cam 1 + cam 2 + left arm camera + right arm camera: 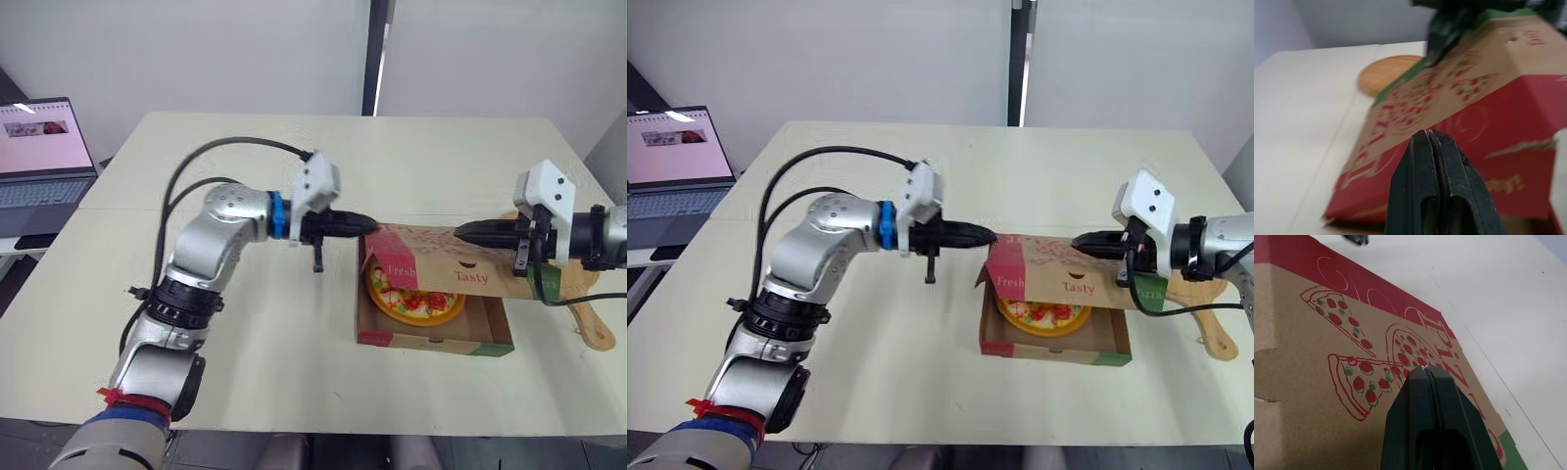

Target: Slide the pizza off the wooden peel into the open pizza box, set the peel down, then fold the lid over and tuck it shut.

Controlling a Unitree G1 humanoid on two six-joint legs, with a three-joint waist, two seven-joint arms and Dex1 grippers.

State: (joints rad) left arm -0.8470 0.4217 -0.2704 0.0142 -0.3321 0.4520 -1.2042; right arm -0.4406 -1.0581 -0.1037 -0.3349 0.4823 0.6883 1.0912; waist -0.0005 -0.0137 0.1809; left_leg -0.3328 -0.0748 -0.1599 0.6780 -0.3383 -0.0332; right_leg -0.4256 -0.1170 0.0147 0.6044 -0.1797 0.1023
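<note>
Standing half folded over the pizza box (431, 343), the lid (431, 257) slopes between the two grippers. Its front edge is raised clear of the box's front wall, and the pizza (416, 302) shows in the gap beneath.

Left gripper (370, 224): both fingers are pressed together with nothing between them. The tips point at the lid's left end, at the corner where the brown top panel meets the red side flap. Contact at that corner cannot be confirmed. The box's left wall lies just below the tips. Behind and outward of this gripper the table (294, 333) is bare and gives wide room as far as its left edge. Beyond that edge a laptop (44, 162) stands open.

Right gripper (458, 233): the fingers are closed together and hold nothing. In the right wrist view the tips lie at the lid's printed top panel, beside the drawn pizza slices and inward of the red border strip. The wooden peel (593, 328) lies flat on the table below and behind this gripper's wrist, outside the box's right wall and apart from it. Its handle runs toward the table's near edge. Room on this side is limited by the peel and the table's right edge.

The two grippers face each other tip to tip across the top panel, the left at its left end, the right near its middle
</note>
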